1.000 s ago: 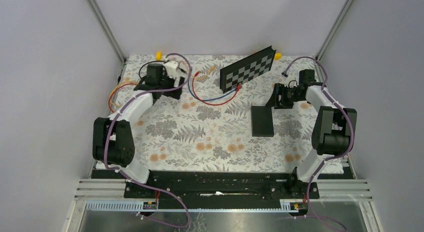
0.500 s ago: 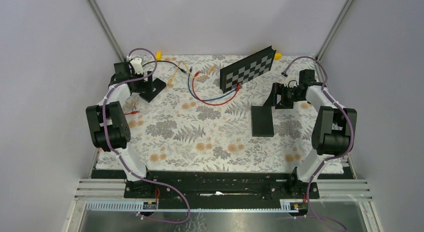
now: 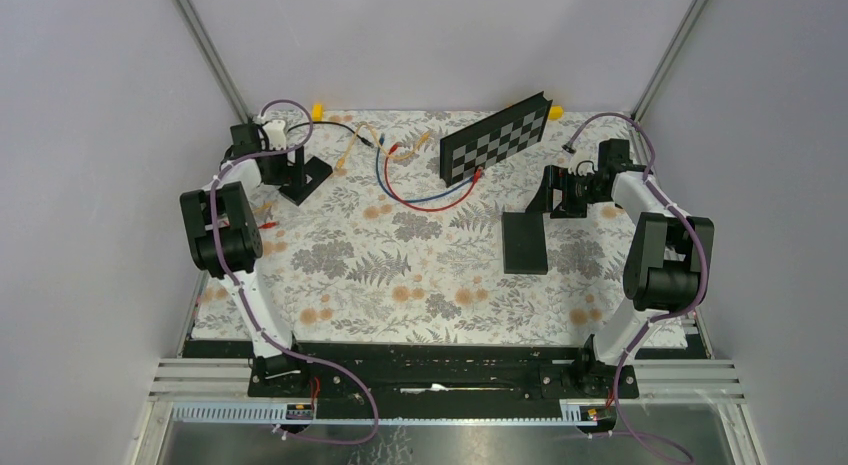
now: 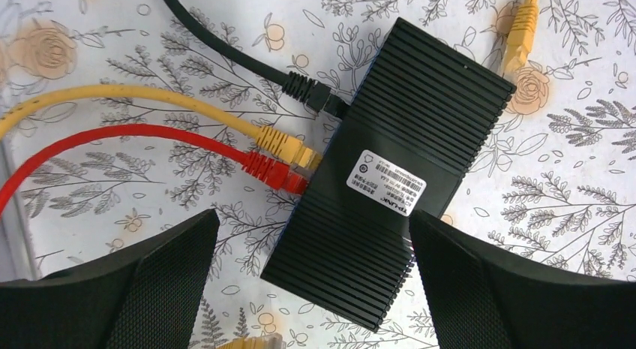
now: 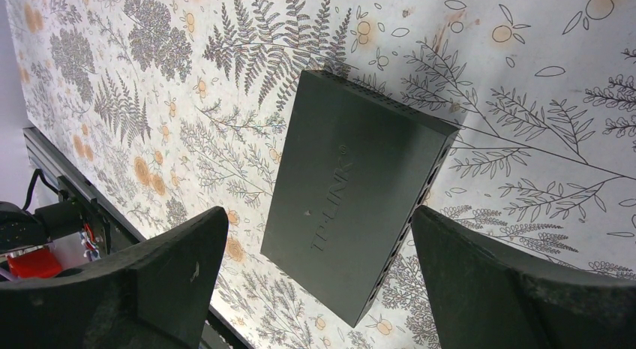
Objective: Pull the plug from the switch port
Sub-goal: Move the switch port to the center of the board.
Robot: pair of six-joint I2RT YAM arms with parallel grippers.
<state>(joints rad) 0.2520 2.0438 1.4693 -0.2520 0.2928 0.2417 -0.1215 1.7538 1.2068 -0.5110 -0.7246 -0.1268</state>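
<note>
A small black ribbed switch [image 4: 420, 116] with a white label lies on the floral mat, at the back left in the top view [image 3: 312, 175]. A black plug [image 4: 311, 95], a yellow plug [image 4: 286, 147] and a red plug [image 4: 271, 171] sit in its left-side ports. My left gripper [image 4: 313, 221] hovers above the switch, open and empty, its fingers [image 4: 120, 289] wide apart; it also shows in the top view [image 3: 285, 160]. My right gripper [image 5: 321, 214] is open and empty above a larger grey switch [image 5: 352, 191], whose side ports are empty.
A checkerboard panel [image 3: 497, 137] leans at the back centre. Red and blue cables [image 3: 430, 200] loop across the mat between the arms. Another yellow cable [image 4: 523, 22] ends by the small switch's far corner, and a loose yellow plug [image 4: 251, 341] lies near its lower edge.
My left arm has swung left and down to just above the small switch. In the last half second it shifted only slightly. The right arm has not moved.
</note>
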